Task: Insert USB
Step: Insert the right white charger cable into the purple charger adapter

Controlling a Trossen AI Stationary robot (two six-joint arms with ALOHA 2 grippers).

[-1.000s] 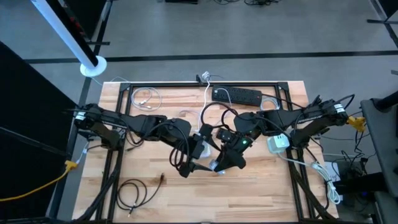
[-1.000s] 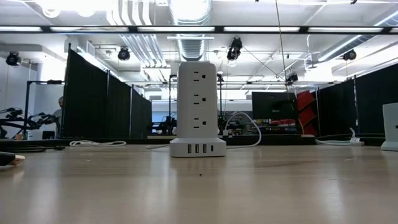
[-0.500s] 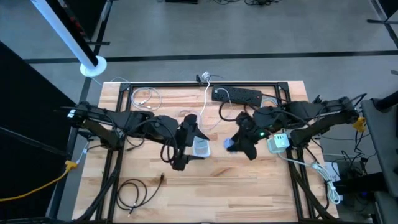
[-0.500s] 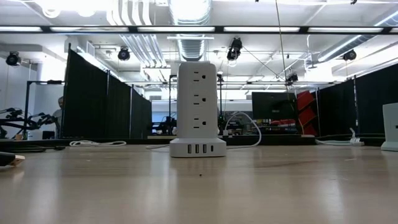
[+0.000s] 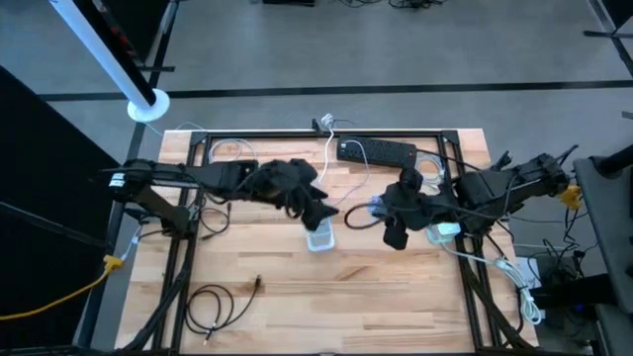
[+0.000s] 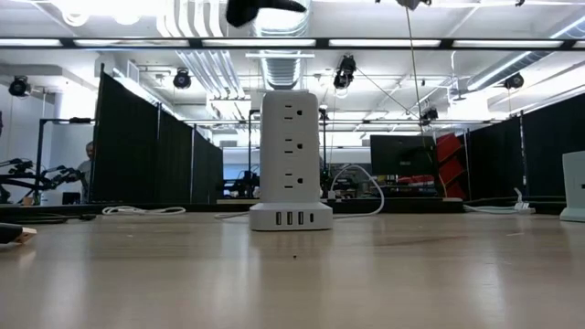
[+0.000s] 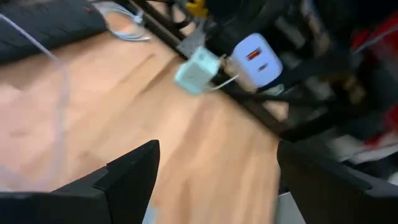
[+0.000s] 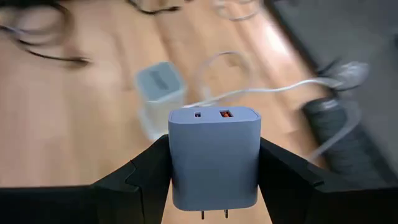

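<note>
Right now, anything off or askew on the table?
Nothing spilled or damaged. Right gripper holds a wall charger with no cable plugged in; the left gripper is open, empty. Power tower stands upright.

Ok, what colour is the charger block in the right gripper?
Pale grey-blue charger block, with one orange port; clearest in the right wrist view.

Left gripper (image 7: pixel 214 180) fingers spread wide over the wooden table (image 7: pixel 124 106) — a pale-blue charger (image 7: pixel 256 60) beyond.

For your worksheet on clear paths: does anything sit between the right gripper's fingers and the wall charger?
Nothing visible does. The right gripper is already closed directly on the blue-grey wall charger, a finger against each side.
</note>
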